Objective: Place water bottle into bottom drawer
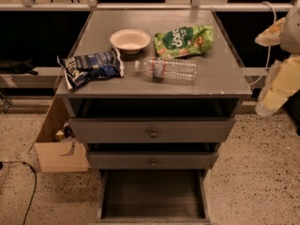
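On the grey tabletop (220, 74), toward the front edge: water bottle (168, 70), lying on its side, white cap pointing left. Clear ribbed plastic, with a red-and-white label band close to the cap end; print on the band too small to read. Rests apart from everything else, with nothing gripping it.

Left of the cap, just beside it: blue chip bag (91, 68), crumpled, white lettering along its left end not legible. Behind the bottle: green chip bag (183, 41) with large white letters, partly visible, word not certain. Between the two bags, further back: pale empty bowl (130, 40).

Below, at floor level: bottom drawer (152, 193), pulled out, dark floor bare between thin grey walls. Above it, two upper drawers, each with a round knob (153, 133).

At the right edge, off the side of the tabletop and well apart from the bottle: cream-coloured tool (265, 106), hanging downward; open or closed, cannot tell.
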Robot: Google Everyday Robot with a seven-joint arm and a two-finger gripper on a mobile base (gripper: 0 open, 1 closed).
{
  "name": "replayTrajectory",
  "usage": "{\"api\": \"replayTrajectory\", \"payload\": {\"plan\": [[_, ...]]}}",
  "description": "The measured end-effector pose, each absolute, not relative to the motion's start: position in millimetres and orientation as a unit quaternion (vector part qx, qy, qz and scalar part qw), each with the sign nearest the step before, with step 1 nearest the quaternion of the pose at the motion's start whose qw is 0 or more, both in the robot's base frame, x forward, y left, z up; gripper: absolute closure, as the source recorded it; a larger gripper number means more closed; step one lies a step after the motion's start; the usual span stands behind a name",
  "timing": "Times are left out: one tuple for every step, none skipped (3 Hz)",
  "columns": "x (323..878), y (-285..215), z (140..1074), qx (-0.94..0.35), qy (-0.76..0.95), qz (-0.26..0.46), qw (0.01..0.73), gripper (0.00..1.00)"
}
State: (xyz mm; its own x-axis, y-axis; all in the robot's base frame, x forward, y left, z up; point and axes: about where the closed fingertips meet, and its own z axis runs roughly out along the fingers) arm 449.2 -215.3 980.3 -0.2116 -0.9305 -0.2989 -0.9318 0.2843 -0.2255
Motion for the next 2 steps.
{"api": "replayTrajectory", "payload": {"plan": [[507.2, -192.2, 990.1, -0.597, 0.759, 0.063, 0.254, 0.00], [544.1, -170.0, 994.9, -0.605, 0.742, 0.082, 0.277, 0.00]]}}
